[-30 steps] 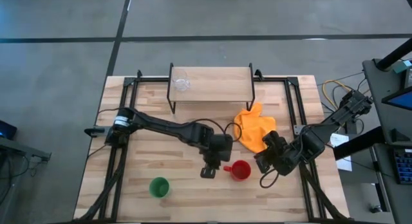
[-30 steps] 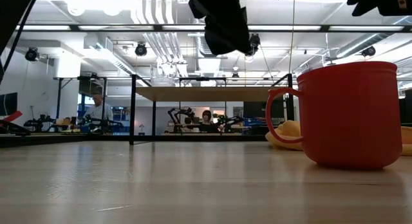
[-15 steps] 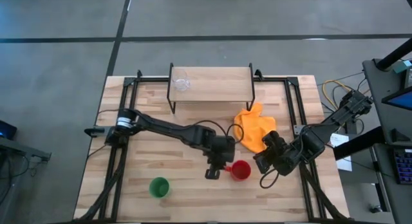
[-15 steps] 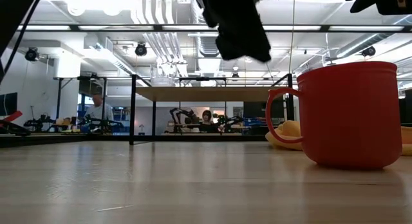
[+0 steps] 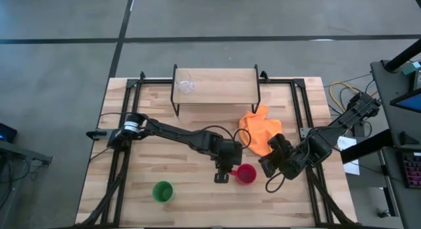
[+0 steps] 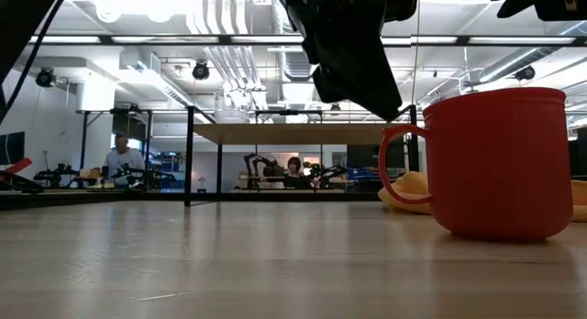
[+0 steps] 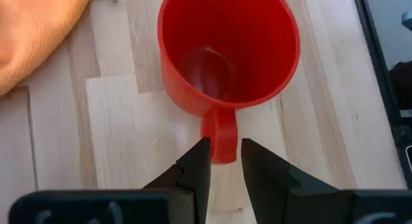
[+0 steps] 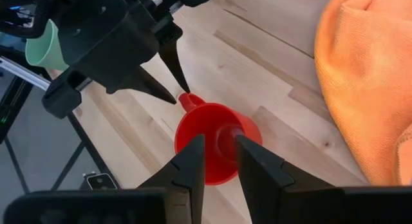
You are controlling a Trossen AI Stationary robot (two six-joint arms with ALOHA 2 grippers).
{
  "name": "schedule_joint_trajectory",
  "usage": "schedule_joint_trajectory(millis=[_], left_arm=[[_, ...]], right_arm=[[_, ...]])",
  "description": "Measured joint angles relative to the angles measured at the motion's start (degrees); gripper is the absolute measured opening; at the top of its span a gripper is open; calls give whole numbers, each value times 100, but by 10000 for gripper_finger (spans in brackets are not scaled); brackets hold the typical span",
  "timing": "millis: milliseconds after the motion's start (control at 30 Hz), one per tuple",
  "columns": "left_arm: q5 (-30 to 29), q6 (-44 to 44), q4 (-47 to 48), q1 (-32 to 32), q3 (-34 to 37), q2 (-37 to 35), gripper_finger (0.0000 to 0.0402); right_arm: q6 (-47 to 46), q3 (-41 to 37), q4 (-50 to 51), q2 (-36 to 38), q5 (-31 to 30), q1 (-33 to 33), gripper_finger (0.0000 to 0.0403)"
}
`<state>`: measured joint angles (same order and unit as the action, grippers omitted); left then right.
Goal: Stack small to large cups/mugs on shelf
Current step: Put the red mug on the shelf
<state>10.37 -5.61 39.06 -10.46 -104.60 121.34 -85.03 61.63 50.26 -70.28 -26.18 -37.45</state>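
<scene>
The red mug (image 5: 246,174) stands upright on the table near its front edge, its handle (image 7: 222,137) pointing toward the table's left. My left gripper (image 5: 222,176) is open by a narrow gap just above the handle, one finger on either side of it, touching nothing. My right gripper (image 5: 266,164) waits just right of the mug, a narrow gap between its fingers, empty. The green cup (image 5: 162,191) stands at the front left. The clear cup (image 5: 185,84) stands on the left end of the shelf (image 5: 220,84).
An orange cloth (image 5: 261,130) lies crumpled between the shelf and my right gripper. Black rails (image 5: 125,124) run along the table's left and right sides. Bare tabletop (image 5: 171,156) lies in front of the shelf. People sit in the room behind the table.
My left gripper has gone toward the table's right edge and down, from left of the red mug to just above its handle. The mug has stayed where it was.
</scene>
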Motion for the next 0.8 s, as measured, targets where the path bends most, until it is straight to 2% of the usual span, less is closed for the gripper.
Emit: schedule_joint_trajectory(millis=[800], left_arm=[[4,-7,-157,-11,108,35,73]], right_arm=[[17,0,0,0,-1,0,82]])
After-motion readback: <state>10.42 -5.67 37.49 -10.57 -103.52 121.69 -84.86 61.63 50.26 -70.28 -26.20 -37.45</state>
